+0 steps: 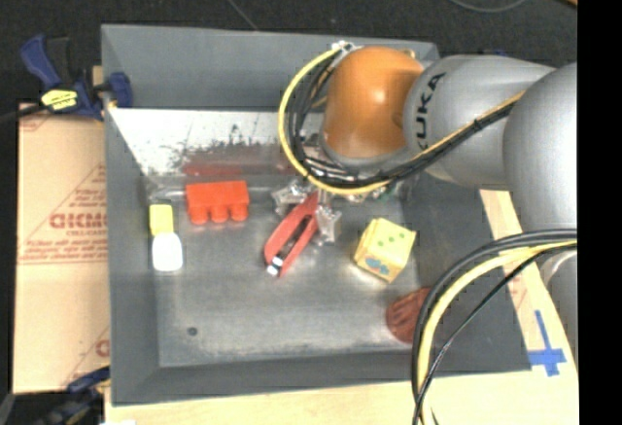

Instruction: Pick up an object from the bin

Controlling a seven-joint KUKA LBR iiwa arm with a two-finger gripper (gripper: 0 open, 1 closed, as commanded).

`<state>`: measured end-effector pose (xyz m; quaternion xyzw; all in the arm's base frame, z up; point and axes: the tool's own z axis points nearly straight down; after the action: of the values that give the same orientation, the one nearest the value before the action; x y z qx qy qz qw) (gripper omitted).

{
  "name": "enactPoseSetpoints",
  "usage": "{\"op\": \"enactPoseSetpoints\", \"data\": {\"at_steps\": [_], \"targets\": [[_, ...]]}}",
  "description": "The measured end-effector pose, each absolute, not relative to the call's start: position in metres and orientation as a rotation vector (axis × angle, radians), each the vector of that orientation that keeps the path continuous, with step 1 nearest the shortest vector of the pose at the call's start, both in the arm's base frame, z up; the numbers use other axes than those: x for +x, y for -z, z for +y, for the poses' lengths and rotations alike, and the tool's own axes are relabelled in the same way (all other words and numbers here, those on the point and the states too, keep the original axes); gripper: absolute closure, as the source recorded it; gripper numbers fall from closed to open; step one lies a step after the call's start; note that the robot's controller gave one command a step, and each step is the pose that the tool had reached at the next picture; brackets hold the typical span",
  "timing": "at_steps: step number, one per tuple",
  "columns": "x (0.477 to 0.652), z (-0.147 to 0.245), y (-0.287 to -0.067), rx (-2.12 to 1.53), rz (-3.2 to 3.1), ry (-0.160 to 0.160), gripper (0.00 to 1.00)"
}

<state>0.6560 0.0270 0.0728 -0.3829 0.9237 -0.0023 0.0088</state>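
My gripper (310, 208) is low in the middle of the bin, under the arm's orange cover. One metal finger (290, 194) shows on the left and the other on the right of the upper end of a red elongated tool (288, 244) with a black and white tip. The tool lies slanted on the bin floor, its tip pointing to the lower left. The fingers stand apart, open, on either side of the tool's upper end. A yellow die with green dots (385, 250) lies just right of the gripper. An orange-red toy block (217, 201) lies to its left.
A small yellow piece (160, 218) and a white piece (167, 253) lie together near the left wall. A brown rounded thing (406, 314) rests in the lower right corner. The arm and its cables cover the bin's upper right.
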Motion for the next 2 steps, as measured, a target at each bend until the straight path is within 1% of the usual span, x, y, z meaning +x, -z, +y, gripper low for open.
{"op": "enactPoseSetpoints", "data": {"at_steps": [1,2], "targets": [[0.655,0.027,-0.081,-1.195,2.888,0.005,1.00],[0.655,0.027,-0.107,-1.191,2.888,0.006,1.00]]}}
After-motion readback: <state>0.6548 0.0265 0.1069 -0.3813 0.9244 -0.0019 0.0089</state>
